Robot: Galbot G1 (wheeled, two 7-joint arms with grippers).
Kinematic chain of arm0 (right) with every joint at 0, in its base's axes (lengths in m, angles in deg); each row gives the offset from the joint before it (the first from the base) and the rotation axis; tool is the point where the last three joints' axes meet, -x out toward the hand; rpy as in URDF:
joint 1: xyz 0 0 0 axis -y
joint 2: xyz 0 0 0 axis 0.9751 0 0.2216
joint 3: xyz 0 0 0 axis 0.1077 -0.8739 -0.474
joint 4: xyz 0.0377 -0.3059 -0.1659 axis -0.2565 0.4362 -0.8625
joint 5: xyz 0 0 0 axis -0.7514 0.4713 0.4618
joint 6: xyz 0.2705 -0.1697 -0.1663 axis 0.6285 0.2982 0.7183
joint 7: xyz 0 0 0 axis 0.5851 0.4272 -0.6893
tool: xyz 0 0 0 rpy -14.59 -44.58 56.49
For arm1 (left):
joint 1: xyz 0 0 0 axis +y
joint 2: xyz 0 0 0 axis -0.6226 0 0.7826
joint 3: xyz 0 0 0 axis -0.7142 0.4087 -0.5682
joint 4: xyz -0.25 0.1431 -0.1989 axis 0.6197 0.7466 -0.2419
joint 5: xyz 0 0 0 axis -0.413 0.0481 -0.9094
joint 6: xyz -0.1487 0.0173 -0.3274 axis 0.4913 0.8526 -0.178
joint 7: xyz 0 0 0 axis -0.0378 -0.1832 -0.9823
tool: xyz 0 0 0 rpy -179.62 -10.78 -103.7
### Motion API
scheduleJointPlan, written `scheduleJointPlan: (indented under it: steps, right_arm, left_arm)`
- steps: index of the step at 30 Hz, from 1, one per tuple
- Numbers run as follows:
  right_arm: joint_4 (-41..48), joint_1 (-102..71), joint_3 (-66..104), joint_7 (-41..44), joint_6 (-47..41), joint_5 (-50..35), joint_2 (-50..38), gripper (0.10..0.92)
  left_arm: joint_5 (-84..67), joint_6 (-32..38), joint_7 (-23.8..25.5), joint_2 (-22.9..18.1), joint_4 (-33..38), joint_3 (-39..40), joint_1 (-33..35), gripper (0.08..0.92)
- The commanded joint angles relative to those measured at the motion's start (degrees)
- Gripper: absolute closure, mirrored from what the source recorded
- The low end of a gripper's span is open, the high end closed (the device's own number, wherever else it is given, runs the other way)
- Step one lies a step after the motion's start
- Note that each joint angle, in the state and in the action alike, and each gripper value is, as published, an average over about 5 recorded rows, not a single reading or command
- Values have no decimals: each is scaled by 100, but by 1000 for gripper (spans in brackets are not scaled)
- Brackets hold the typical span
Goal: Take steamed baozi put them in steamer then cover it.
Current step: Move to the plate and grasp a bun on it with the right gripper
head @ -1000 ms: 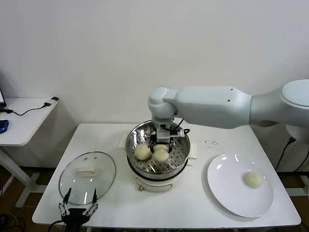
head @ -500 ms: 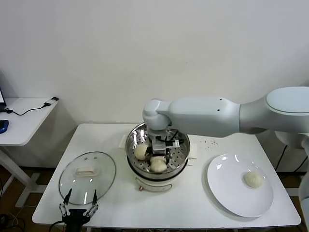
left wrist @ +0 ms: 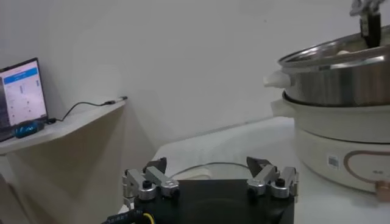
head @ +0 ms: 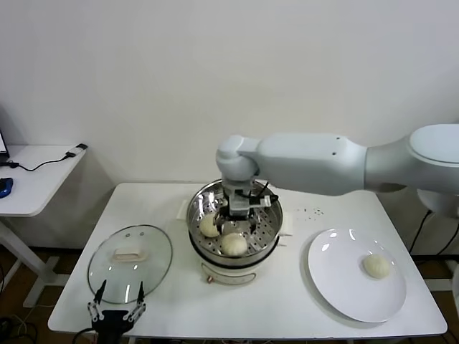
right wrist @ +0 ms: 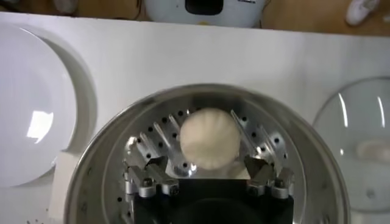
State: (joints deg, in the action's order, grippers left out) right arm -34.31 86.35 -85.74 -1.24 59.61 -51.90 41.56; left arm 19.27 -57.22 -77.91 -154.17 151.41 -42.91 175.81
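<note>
The steamer (head: 267, 231) stands mid-table with two baozi on its perforated tray, one at the left (head: 209, 226) and one at the front (head: 234, 244). A third baozi (head: 376, 266) lies on the white plate (head: 337, 287). A fourth does not show. My right gripper (head: 240, 208) hangs open and empty inside the steamer's rim, just behind the front bun. In the right wrist view that bun (right wrist: 209, 137) lies free just beyond the open gripper (right wrist: 207, 168). The cover (head: 130, 262) lies flat at the table's left. My left gripper (head: 115, 309) is parked open at the front edge beside it.
A side table (head: 29, 183) with a cable and a blue mouse stands at the far left. The left wrist view shows the open left gripper (left wrist: 208, 167), the steamer's side (left wrist: 341, 79) and a laptop (left wrist: 21, 91). A white handle juts from the steamer's right side.
My right gripper carried a baozi to the front of the tray, let it go and drew back up and away. The bun stays put. The left arm has not moved.
</note>
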Motion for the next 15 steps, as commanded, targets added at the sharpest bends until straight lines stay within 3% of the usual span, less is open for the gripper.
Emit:
scheduleJointPlan:
  steps: [1,8,15]
  right_arm:
    - [91,1084,-812,-852,-1726,-1609,-1228,203]
    - [-156,1122,-1094,-866,-3751,-2705,-2642,203]
    - [-277,312,-620,-767,-4309,-2633,-3919,203]
  left_arm:
    - [5,5,-4,-10,25,17,24,177]
    - [20,-5,-2,-37,107,65,5,177]
    - [29,3,-2,-27,135,71,25,177]
